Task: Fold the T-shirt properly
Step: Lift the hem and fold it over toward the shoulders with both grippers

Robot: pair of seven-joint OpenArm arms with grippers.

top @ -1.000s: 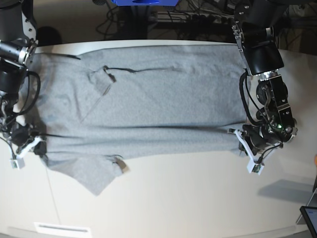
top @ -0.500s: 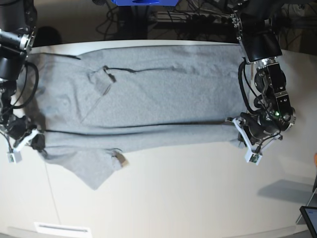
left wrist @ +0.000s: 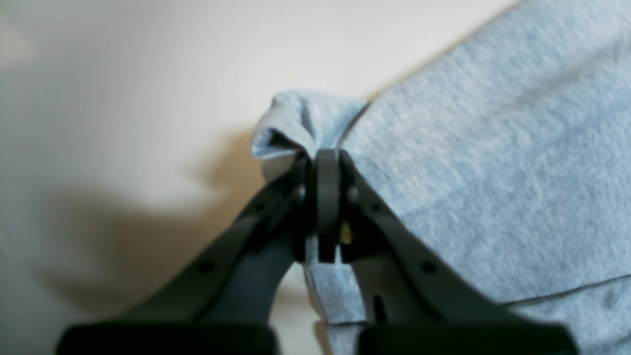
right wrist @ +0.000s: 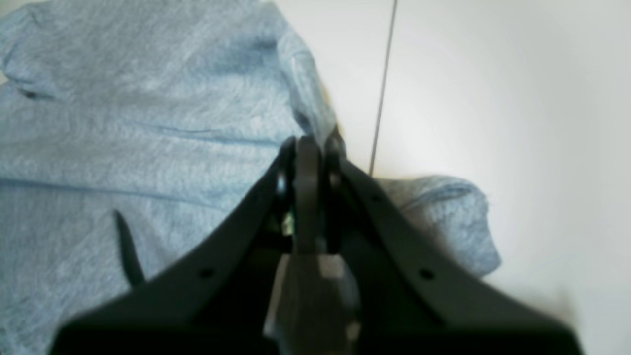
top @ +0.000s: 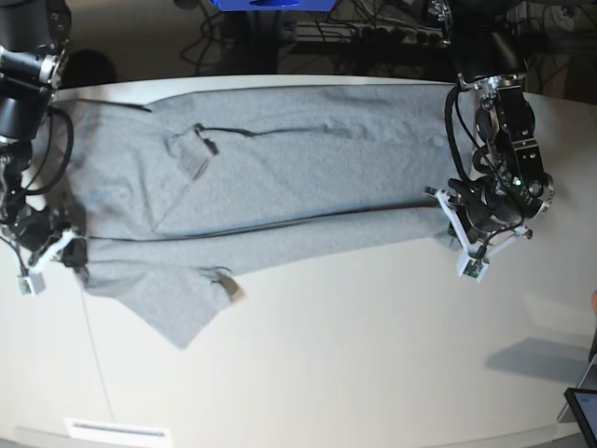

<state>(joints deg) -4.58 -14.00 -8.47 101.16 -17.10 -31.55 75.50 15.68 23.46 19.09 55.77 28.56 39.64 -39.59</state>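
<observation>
I see the T-shirt spread across the pale desk, lower edge doubled over. My left end effector pinches one bunched corner; my right end effector pinches the opposite one. Behind the desk lie dark cables and something blue, perhaps a bin.

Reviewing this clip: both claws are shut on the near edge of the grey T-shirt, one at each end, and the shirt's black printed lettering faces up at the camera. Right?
Not quite. No lettering shows: the base view has the T-shirt plain grey side up. The rest holds: the left claw and the right claw are each shut on its near edge, one at each end.
</observation>
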